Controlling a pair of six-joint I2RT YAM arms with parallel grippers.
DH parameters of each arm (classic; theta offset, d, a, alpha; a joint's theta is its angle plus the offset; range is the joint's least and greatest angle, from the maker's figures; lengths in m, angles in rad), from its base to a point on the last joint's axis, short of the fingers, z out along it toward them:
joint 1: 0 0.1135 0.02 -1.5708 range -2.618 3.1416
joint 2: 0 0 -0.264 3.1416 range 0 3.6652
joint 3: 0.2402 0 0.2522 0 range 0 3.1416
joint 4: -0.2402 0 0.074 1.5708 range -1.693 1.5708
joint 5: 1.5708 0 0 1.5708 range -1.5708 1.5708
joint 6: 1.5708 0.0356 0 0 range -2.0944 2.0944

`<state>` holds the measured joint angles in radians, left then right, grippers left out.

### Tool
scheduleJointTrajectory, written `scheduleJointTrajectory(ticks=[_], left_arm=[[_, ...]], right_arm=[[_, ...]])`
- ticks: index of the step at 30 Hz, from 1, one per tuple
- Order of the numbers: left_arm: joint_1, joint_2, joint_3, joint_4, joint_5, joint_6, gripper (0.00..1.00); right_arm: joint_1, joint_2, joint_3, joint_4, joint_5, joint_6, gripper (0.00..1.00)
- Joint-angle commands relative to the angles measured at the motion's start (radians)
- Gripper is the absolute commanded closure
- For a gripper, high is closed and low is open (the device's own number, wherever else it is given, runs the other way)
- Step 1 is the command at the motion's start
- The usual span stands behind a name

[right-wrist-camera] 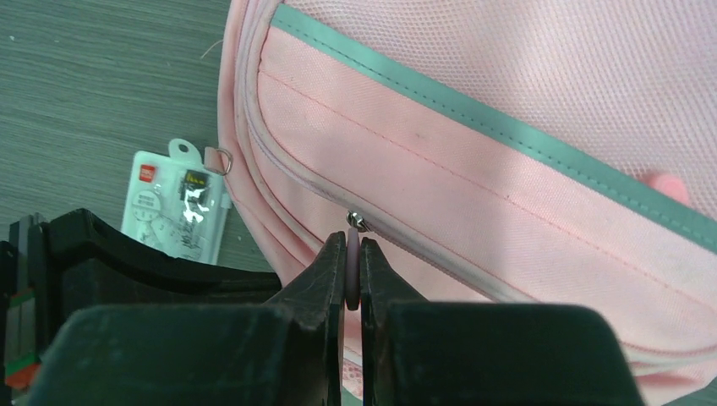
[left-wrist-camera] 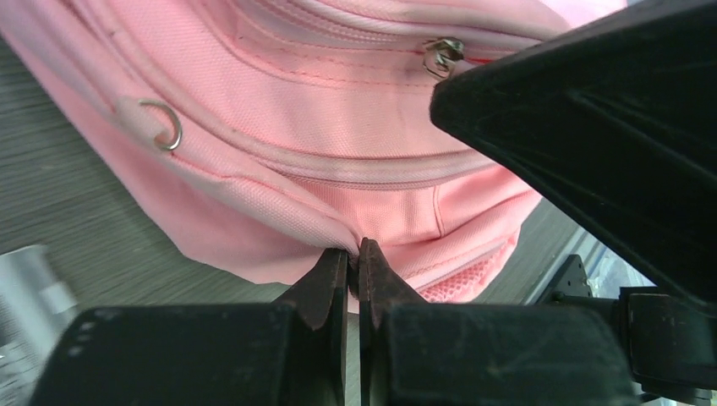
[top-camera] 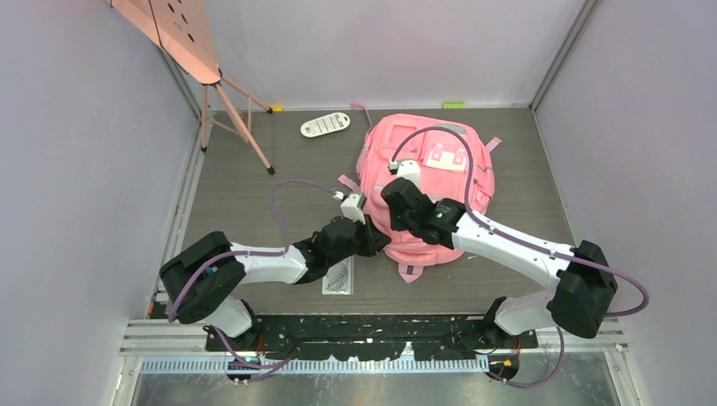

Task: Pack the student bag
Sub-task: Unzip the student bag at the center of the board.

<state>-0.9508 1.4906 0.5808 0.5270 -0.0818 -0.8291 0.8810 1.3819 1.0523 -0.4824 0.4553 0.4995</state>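
Bag [top-camera: 423,139] pinched in left end effector [left-wrist-camera: 353,254]; right end effector [right-wrist-camera: 353,254] too.

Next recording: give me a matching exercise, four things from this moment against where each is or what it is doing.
Things:
1. left gripper
2. right gripper
3. packet
4. pink stand

Places or states:
A. far left corner of the table
B. jaws shut on a zipper pull of the student bag
C. lying flat on the table beside the bag
D. jaws pinching a fabric edge of the bag

Pairs: 1-D; 2-B; 3-C; 4-A
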Motion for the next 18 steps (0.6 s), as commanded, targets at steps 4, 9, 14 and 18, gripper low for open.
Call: scheduleJointTrajectory(ticks=[4, 9, 14, 18], left_arm=[[-0.097, 0.071, 0.023, 0.270, 0.050, -0.020, 1.00], [-0.071, -0.063, 0.007, 0.062, 0.005, 0.030, 0.84], [-0.020, -0.213, 0.024, -0.226, -0.022, 0.089, 0.60], [0.081, -0.277, 0.055, -0.357, 0.052, 0.114, 0.50]], right_arm=[[-0.008, -0.080, -0.060, 0.106, 0.010, 0.035, 1.00], [-0.008, -0.142, -0.139, 0.088, 0.096, 0.075, 1.00], [-0.008, -0.225, -0.196, 0.085, 0.147, 0.088, 1.00], [-0.008, -0.235, -0.211, 0.078, 0.162, 0.090, 1.00]])
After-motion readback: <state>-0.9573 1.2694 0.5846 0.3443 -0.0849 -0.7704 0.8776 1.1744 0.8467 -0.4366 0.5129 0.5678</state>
